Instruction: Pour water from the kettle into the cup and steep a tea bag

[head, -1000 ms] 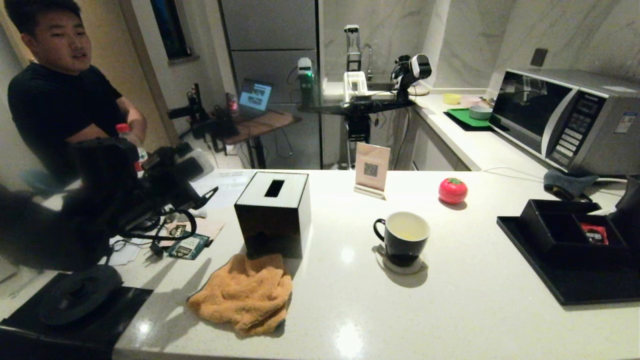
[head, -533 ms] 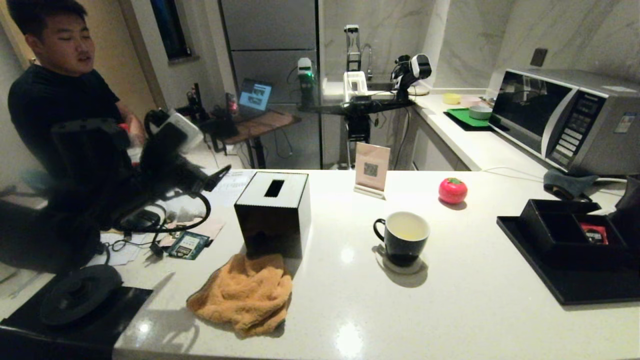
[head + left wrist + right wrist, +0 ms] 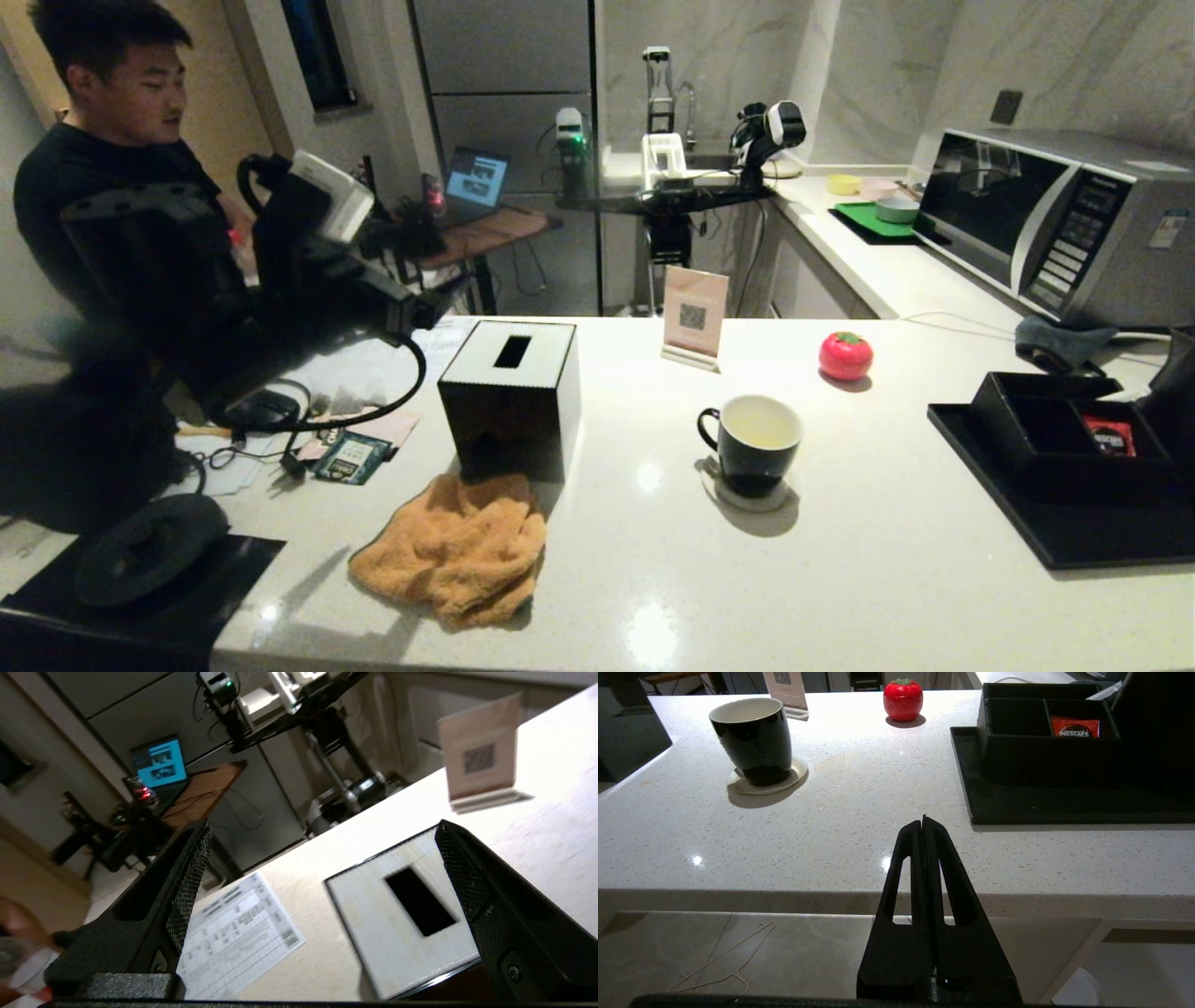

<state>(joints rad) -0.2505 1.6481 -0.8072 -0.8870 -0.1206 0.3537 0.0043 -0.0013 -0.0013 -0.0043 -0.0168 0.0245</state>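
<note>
We see the cup [image 3: 752, 443] on its coaster, right of the tissue box [image 3: 511, 397], apparently holding pale water; no tea bag shows. Our left gripper [image 3: 322, 868] hovers wide, empty, above the box; steeping remains.

Dim indoor light; ceiling-lamp glare spots on countertop [image 3: 653, 560]; left arm [image 3: 233, 308] motion-blurred; head view edges bowed.

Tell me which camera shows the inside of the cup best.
The head view: it looks down into the cup, showing its white inside. The right wrist view sees it side-on, mostly outer wall and rim. The left wrist view misses it.
</note>
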